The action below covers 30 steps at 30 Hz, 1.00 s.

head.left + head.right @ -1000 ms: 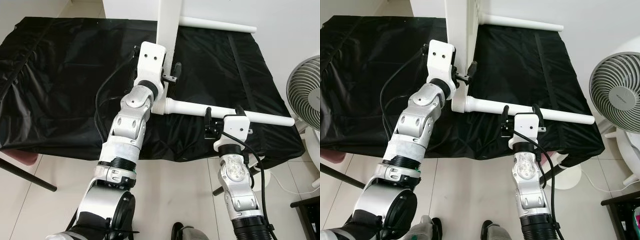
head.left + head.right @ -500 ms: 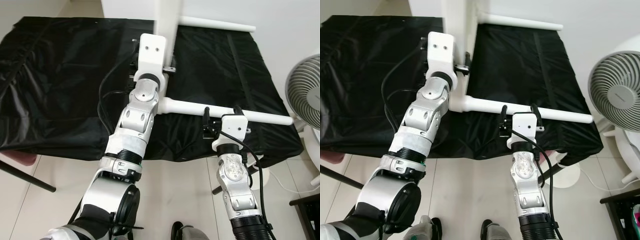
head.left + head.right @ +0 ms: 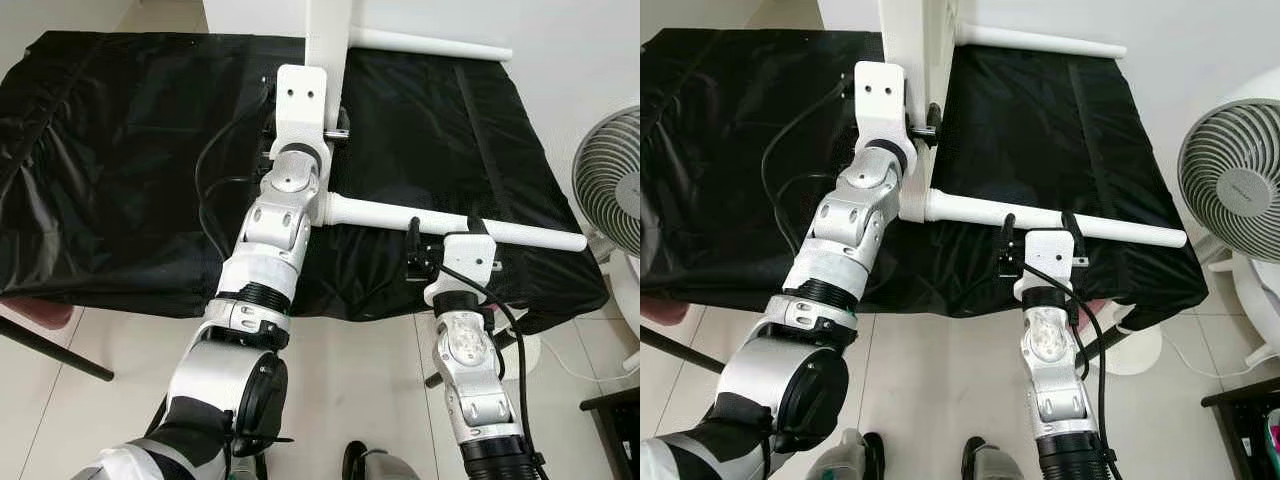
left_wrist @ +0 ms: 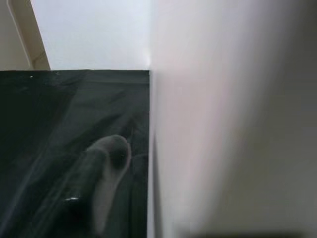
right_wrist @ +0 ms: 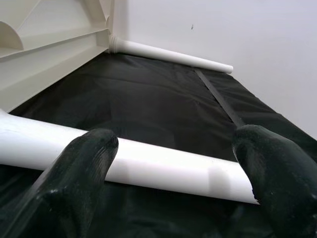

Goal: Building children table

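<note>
The white children's table top (image 3: 327,35) stands on its edge on a black cloth (image 3: 120,150). Two white legs stick out of it to the right: a near leg (image 3: 520,232) and a far leg (image 3: 430,45). My left gripper (image 3: 337,131) is pressed up to the panel's near edge. In the left wrist view one finger (image 4: 101,171) lies a little off the panel's face (image 4: 223,124), so the gripper is open. My right gripper (image 5: 178,144) is open, its fingers (image 3: 413,235) spread along the near leg (image 5: 148,166) without clamping it.
A standing fan (image 3: 612,190) is close on the right, its base on the tiled floor (image 3: 360,380). A reddish stool (image 3: 40,312) and a dark bar (image 3: 50,350) poke out under the cloth's front left edge. A white wall (image 5: 223,29) backs the cloth.
My left arm has swung its wrist in towards the upright panel, bringing the gripper from beside the panel up against its edge. The right arm has stayed at the near leg.
</note>
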### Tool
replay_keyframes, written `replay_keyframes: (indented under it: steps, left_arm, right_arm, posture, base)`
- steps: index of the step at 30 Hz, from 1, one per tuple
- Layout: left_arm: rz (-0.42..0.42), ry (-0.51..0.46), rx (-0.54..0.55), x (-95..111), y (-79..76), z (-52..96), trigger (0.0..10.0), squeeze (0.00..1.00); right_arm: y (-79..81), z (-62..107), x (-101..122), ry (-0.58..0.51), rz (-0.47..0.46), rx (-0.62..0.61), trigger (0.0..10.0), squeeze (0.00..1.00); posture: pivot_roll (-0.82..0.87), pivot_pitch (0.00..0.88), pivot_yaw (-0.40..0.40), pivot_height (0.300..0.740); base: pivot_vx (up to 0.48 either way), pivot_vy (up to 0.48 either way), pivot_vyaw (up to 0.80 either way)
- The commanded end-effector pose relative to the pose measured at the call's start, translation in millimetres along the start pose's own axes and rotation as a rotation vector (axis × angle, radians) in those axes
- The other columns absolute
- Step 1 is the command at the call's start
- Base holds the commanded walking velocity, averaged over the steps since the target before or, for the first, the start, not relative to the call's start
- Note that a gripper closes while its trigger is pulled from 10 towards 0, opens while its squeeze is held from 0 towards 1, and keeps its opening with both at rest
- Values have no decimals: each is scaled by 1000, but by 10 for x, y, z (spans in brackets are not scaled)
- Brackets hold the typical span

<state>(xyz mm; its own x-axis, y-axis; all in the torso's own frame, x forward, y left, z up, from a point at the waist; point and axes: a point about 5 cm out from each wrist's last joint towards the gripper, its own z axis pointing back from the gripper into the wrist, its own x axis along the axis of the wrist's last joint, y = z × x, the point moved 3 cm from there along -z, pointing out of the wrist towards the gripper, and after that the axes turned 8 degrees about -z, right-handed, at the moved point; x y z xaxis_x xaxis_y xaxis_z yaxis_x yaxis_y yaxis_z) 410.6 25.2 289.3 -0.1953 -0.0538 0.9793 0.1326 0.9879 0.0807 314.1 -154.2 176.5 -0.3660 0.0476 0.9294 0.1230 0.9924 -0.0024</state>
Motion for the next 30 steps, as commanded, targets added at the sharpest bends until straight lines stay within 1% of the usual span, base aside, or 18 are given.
replay_keyframes:
  steps: [1, 3, 6, 8, 10, 11, 15, 17, 18, 19, 20, 21, 23, 24, 25, 27, 28, 30]
  left_arm:
    - [109, 75, 212, -4, -348, 130, 0, 0]
    - [104, 49, 195, 11, -343, 128, 0, 0]
    - [100, 38, 189, 17, -343, 129, 0, 0]
    - [71, 21, 182, 11, -328, 132, 0, 0]
    - [71, 21, 182, 11, -328, 132, 0, 0]
    - [36, 7, 185, -18, -254, 141, 0, 0]
    - [-12, -2, 191, -85, -124, 156, 0, 0]
    - [-44, -17, 201, -94, -22, 161, 0, 0]
    - [-44, -17, 201, -94, -22, 161, 0, 0]
    - [-60, -24, 207, -98, 40, 164, 0, 0]
    - [-60, -24, 207, -98, 40, 164, 0, 0]
    - [-87, -37, 215, -98, 131, 169, 0, 0]
    - [-115, -47, 230, -114, 280, 186, 0, 0]
    - [-115, -47, 230, -114, 280, 186, 0, 0]
    - [-134, -47, 238, -134, 372, 204, 0, 0]
    - [-159, -49, 251, -159, 505, 242, 0, 0]
    - [-159, -49, 251, -159, 505, 242, 0, 0]
    - [-190, -46, 280, -185, 702, 312, 0, 0]
  right_arm:
    - [-12, 37, -25, 17, 4, -9, 10000, 0]
    - [-10, 43, -26, 20, 4, -11, 10000, 0]
    - [-9, 47, -26, 20, 4, -12, 10000, 0]
    - [-9, 62, -25, 21, 4, -16, 10000, 0]
    - [-9, 62, -25, 21, 4, -16, 10000, 0]
    - [-9, 76, -29, 24, 3, -20, 10000, 0]
    - [-3, 86, -46, 31, 1, -22, 10000, 0]
    - [11, 88, -52, 33, -1, -20, 10000, 0]
    - [11, 88, -52, 33, -1, -20, 10000, 0]
    - [18, 87, -52, 33, -2, -19, 10000, 0]
    - [18, 87, -52, 33, -2, -19, 10000, 0]
    - [21, 88, -50, 32, -3, -20, 10000, 0]
    - [20, 92, -47, 31, -4, -23, 10000, 0]
    - [20, 92, -47, 31, -4, -23, 10000, 0]
    - [19, 94, -50, 31, -3, -23, 10000, 0]
    - [21, 95, -56, 33, -3, -24, 10000, 0]
    - [21, 95, -56, 33, -3, -24, 10000, 0]
    - [26, 86, -56, 32, -5, -24, 10000, 0]
  posture:
    - [50, 217, 30, 740]
    - [49, 218, 32, 740]
    - [48, 218, 33, 740]
    - [51, 221, 39, 740]
    - [51, 221, 39, 740]
    - [55, 222, 42, 740]
    - [66, 223, 46, 740]
    - [75, 225, 48, 740]
    - [75, 225, 48, 740]
    - [75, 225, 48, 740]
    - [75, 225, 48, 740]
    - [81, 224, 51, 740]
    - [87, 222, 52, 740]
    - [87, 222, 52, 740]
    - [90, 222, 52, 740]
    - [97, 224, 50, 740]
    - [97, 224, 50, 740]
    - [105, 225, 47, 740]
  base:
    - [0, 0, 0]
    - [0, 0, 0]
    - [0, 0, 0]
    - [0, 0, 0]
    - [0, 0, 0]
    - [0, 0, 0]
    - [0, 0, 0]
    - [0, 0, 0]
    - [0, 0, 0]
    - [0, 0, 0]
    - [0, 0, 0]
    - [0, 0, 0]
    - [0, 0, 0]
    - [0, 0, 0]
    - [0, 0, 0]
    - [0, 0, 0]
    - [0, 0, 0]
    - [0, 0, 0]
